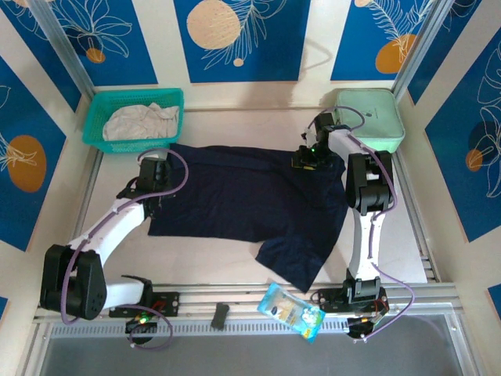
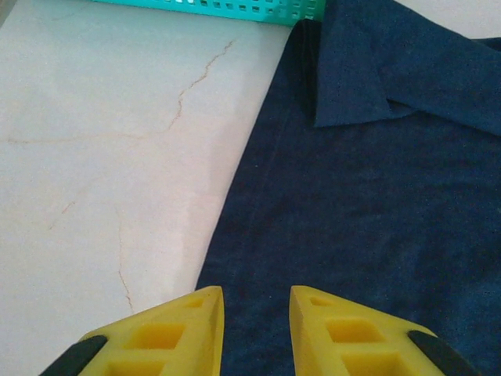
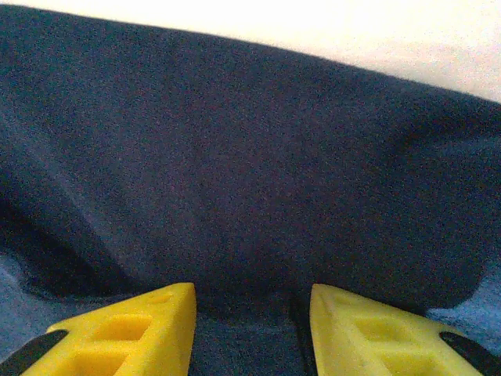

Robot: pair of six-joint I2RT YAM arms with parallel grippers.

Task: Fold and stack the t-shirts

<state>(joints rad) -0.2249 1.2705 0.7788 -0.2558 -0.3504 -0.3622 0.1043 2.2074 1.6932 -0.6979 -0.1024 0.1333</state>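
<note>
Left gripper is hovering at the 9 o'clock edge of the navy t-shirt, yellow fingers narrowly parted over the hem. Right gripper is straddling cloth at 2 o'clock, jaws wider. Neither is pinching. Advised: catch one layer only and lift both sides evenly. Cloth is lying soft, matte and flat mid-table. Off-white t-shirt is lying crumpled in the teal mesh basket at 10 o'clock.
</note>
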